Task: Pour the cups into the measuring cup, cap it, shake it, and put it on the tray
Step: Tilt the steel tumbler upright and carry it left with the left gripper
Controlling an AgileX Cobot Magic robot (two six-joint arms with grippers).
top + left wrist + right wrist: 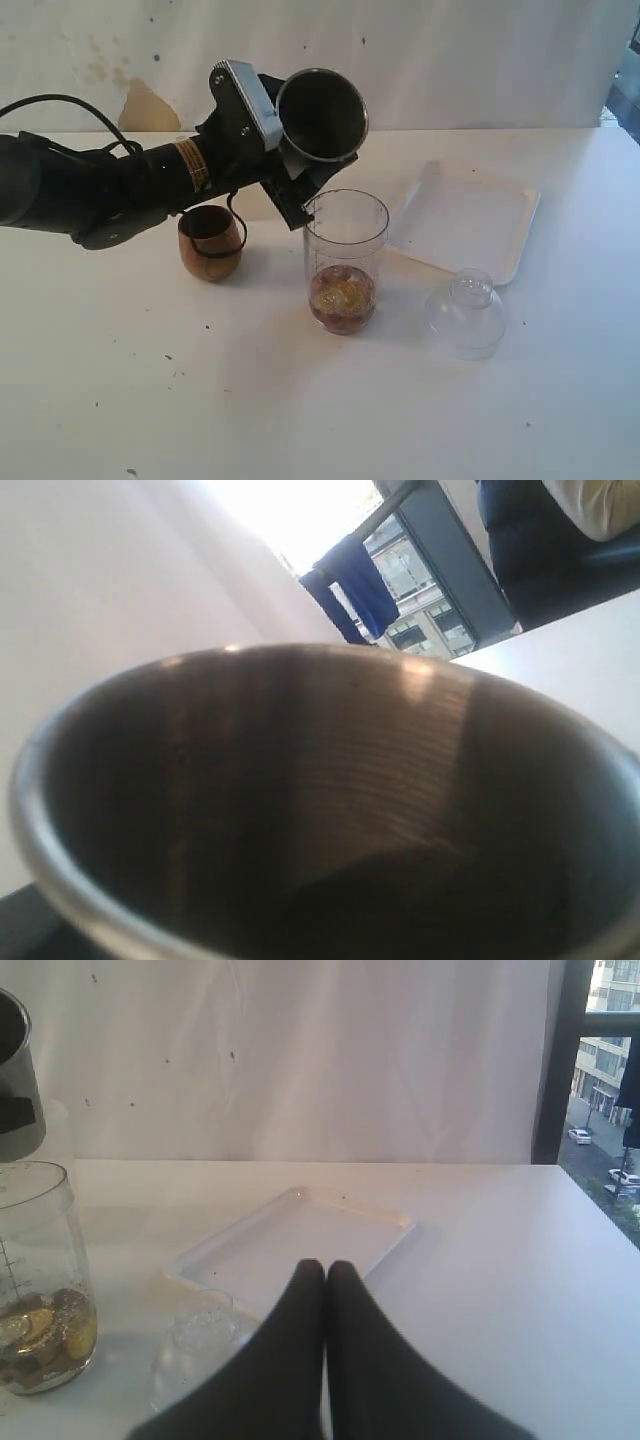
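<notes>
Measuring cup point(345, 262) stands on the counter point(300, 410), brownish bits at its bottom. The left gripper point(275, 150) pinches the steel tumbler point(320, 115), tipped above its rim (pouring step, seemingly emptied). Next, probably: set it down and fetch the wooden cup point(211, 245). The right gripper point(325, 1280) is pressed together, empty.

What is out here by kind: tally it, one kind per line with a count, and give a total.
Drinking cups: 2, a tapered brushed-steel tumbler and a rounded brown wooden cup
Tall clear plastic measuring cup: 1
Shallow white rectangular plastic tray: 1
Clear domed plastic lid: 1
Total: 5
</notes>
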